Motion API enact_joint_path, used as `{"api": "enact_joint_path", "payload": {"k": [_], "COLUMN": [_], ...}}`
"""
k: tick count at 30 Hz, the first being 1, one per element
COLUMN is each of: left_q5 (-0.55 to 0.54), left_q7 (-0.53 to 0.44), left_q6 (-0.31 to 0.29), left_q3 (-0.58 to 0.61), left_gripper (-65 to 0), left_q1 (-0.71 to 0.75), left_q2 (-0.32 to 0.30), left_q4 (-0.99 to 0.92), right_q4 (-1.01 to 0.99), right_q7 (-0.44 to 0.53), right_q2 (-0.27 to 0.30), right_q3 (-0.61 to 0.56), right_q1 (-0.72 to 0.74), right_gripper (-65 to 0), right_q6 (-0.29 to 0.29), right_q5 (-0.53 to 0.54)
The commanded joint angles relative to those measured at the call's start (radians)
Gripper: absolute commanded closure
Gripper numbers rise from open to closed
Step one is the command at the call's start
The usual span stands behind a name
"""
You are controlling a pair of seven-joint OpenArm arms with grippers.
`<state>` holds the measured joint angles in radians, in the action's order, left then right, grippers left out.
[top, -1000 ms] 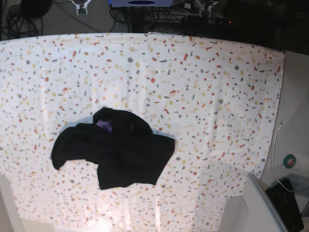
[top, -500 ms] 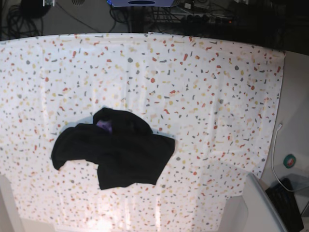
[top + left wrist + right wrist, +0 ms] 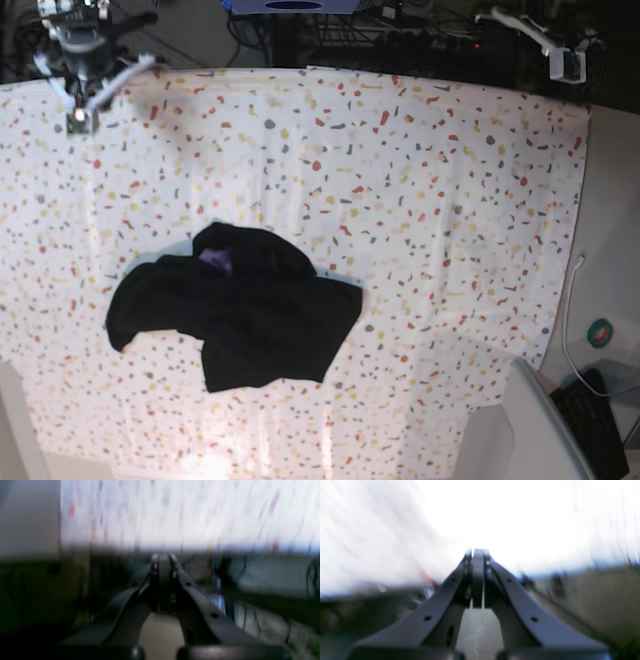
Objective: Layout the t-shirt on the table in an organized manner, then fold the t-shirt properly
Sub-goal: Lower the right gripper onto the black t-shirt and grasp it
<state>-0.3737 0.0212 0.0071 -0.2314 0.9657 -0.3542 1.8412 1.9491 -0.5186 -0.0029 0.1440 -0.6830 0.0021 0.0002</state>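
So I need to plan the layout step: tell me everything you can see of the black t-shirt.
The black short-sleeved cloth t-shirt lies crumpled in a loose heap on the white speckled tablecloth, toward the near-left part of the base view. A small purple patch shows near its top. One lobe sticks out left; a flatter panel spreads toward the lower right. Neither tool touches it; only the cloth under it does.

Black t-shirt (image 3: 235, 320) with purple patch; white table (image 3: 420, 180) speckled red, orange, grey.

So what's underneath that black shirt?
The t-shirt lies crumpled on the speckled white table, which shows all around it. Anything under its folds is covered; only a purple bit of its inner neck peeks out.
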Motion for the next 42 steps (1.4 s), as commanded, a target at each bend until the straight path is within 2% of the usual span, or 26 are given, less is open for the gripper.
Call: {"api": "enact_joint_path", "payload": {"k": [1,5,10,11,14,15,16,19,23,27,32,34,41,42], "left_q5": [-0.003,-0.003,-0.003,-0.003,-0.003,-0.003,-0.003,-0.003,-0.003,-0.003,-0.003,-0.003,-0.003,-0.003], "left_q7": [-0.017,0.018,0.263,0.317,0.415,0.431,0.440,0.440,0.438,0.443,0.445,0.445,0.445,0.445], "left_q6": [-0.002,-0.002,-0.002,-0.002,-0.002,-0.002,-0.002,-0.003,-0.012,-0.120,-0.134,-0.134,-0.134,-0.134], "left_q3": [-0.004,-0.006,-0.036,-0.058,-0.141,-0.168,-0.193,-0.240,-0.296,-0.352,-0.379,-0.377,-0.375,-0.375], "left_gripper": [0.0,0.0,0.0,0.0,-21.2,-26.0,-28.6,-28.1,-28.0,-28.0,-28.0,-28.0,-28.0,-28.0], "left_q1": [-0.020,-0.147,-0.327,-0.360,-0.426,-0.440,-0.448,-0.446,-0.442,-0.442,-0.449,-0.451,-0.452,-0.452], "left_q2": [0.017,0.065,0.105,0.125,0.177,0.189,0.195,0.198,0.198,0.214,0.238,0.238,0.238,0.238], "left_q4": [0.016,0.016,0.018,0.022,0.025,0.025,0.025,0.022,0.016,0.016,0.015,0.015,0.015,0.015], "right_q4": [0.019,0.009,-0.096,-0.127,-0.208,-0.233,-0.256,-0.314,-0.416,-0.489,-0.595,-0.650,-0.718,-0.719], "right_q7": [0.010,-0.039,-0.183,-0.200,-0.214,-0.214,-0.214,-0.209,-0.206,-0.154,-0.085,-0.053,-0.018,0.002], "right_q2": [0.001,0.004,0.001,0.001,0.004,0.005,0.005,0.024,0.014,-0.032,-0.075,-0.084,-0.085,-0.085], "right_q3": [-0.033,-0.200,-0.335,-0.360,-0.429,-0.449,-0.467,-0.544,-0.651,-0.676,-0.666,-0.666,-0.665,-0.665], "right_q1": [0.021,0.197,0.481,0.535,0.655,0.684,0.710,0.761,0.788,0.793,0.807,0.826,0.862,0.869], "right_gripper": [0.0,0.0,0.0,-7.1,-29.1,-34.2,-35.4,-35.0,-35.0,-35.1,-35.3,-35.3,-34.4,-32.0], "right_q6": [-0.003,-0.006,-0.006,-0.006,-0.006,-0.006,-0.006,-0.006,-0.007,-0.007,-0.007,-0.007,-0.007,-0.007], "right_q5": [-0.004,-0.006,-0.006,-0.006,-0.006,-0.006,-0.006,-0.061,-0.242,-0.423,-0.610,-0.639,-0.636,-0.636]}}
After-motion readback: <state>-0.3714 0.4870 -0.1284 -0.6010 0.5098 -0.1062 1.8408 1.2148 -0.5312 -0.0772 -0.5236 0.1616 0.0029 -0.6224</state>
